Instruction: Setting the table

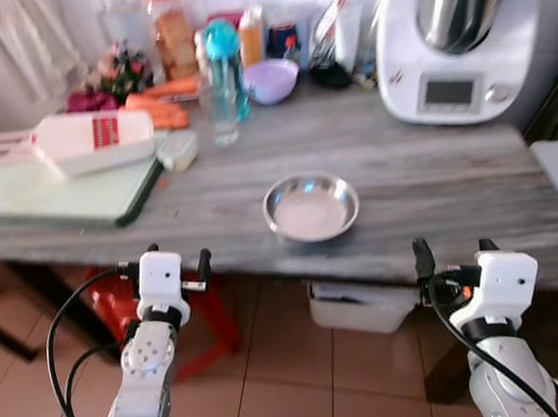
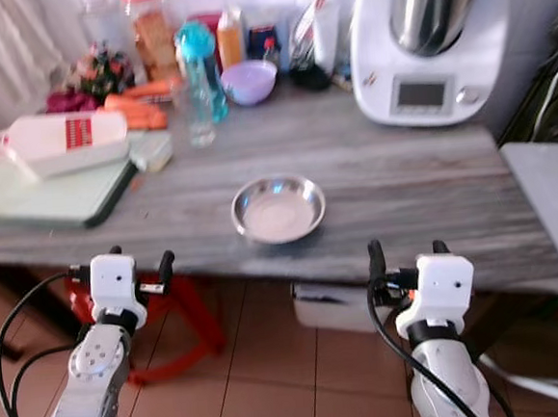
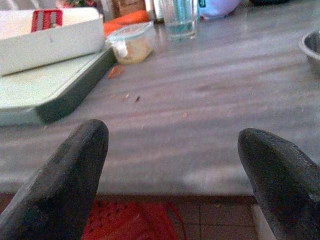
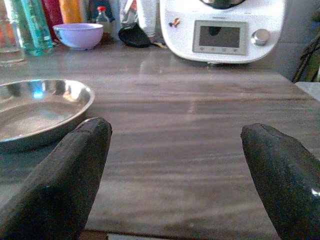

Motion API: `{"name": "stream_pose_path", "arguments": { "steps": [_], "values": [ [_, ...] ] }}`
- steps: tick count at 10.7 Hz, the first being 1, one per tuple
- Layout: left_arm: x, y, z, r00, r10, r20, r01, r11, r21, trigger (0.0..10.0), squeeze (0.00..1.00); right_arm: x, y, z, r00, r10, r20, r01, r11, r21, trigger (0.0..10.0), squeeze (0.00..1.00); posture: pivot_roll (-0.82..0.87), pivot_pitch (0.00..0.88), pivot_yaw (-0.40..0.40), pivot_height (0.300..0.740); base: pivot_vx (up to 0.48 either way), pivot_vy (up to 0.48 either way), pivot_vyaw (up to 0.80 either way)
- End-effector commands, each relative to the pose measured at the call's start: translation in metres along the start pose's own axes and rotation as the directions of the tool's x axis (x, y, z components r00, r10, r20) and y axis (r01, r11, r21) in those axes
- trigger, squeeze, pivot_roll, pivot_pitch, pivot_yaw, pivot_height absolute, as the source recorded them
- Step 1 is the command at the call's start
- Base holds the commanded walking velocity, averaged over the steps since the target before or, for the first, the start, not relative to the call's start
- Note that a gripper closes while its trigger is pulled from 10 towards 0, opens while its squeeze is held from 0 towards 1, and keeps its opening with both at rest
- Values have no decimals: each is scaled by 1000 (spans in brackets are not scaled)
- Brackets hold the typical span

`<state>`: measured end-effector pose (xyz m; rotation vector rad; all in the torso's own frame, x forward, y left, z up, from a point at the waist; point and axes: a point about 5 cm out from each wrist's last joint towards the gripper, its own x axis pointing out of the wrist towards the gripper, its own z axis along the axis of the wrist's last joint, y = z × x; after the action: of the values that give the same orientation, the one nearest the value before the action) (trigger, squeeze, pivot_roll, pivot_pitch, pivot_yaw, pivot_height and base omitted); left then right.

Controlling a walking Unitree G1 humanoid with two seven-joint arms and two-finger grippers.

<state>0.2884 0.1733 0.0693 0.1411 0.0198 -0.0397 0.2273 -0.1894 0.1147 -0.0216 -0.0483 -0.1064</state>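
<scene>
A shallow steel plate (image 1: 311, 206) sits near the front edge of the grey wooden table (image 1: 431, 172), empty. My left gripper (image 1: 178, 262) hovers open at the table's front edge, left of the plate. My right gripper (image 1: 454, 250) is open too, near the edge to the plate's right. In the right wrist view the steel plate (image 4: 37, 107) lies just beyond one of the fingers (image 4: 60, 185). A clear glass (image 1: 222, 102), a teal bottle (image 1: 226, 63) and a lilac bowl (image 1: 271, 80) stand at the back.
A green cutting board (image 1: 60, 192) with a white slicer (image 1: 90, 141) lies at the left, a small lidded tub (image 1: 178, 151) beside it. A white kitchen machine (image 1: 454, 40) stands back right. Carrots, jars and bottles line the wall. A red stool (image 1: 206, 320) and a white box (image 1: 359, 306) sit under the table.
</scene>
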Motion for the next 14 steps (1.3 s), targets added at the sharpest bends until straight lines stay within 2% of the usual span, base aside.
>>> {"name": "stream_pose_path", "arguments": {
  "steps": [1,9,12,13,14],
  "values": [
    [-1,1,-3,1000,8,-16,-8,1000,7,10000,0,1,1,-2,1000,0,-13,0,1000,8,10000,0,-10,0,54,740,-300,0,0],
    [1,-5,-4,1000,-13,-24,13,1000,3,10000,0,7,11,-4,1000,18,-15,-18,999,27,10000,0,-15,0,57,740,-307,0,0],
    [0,-6,-5,999,-25,-24,25,1000,10,10000,0,9,8,-5,1000,2,-15,-2,1000,23,10000,0,-14,0,61,740,-365,0,0],
    [0,-8,-3,999,-42,-6,43,999,14,10000,0,9,9,-5,1000,5,-15,-4,1000,23,10000,0,-11,0,60,740,0,0,0],
    [-1,-10,0,995,-98,4,98,995,-33,10000,0,8,10,-5,1000,8,-16,-7,1000,24,10000,0,-10,0,60,740,0,0,0]
  ]
}}
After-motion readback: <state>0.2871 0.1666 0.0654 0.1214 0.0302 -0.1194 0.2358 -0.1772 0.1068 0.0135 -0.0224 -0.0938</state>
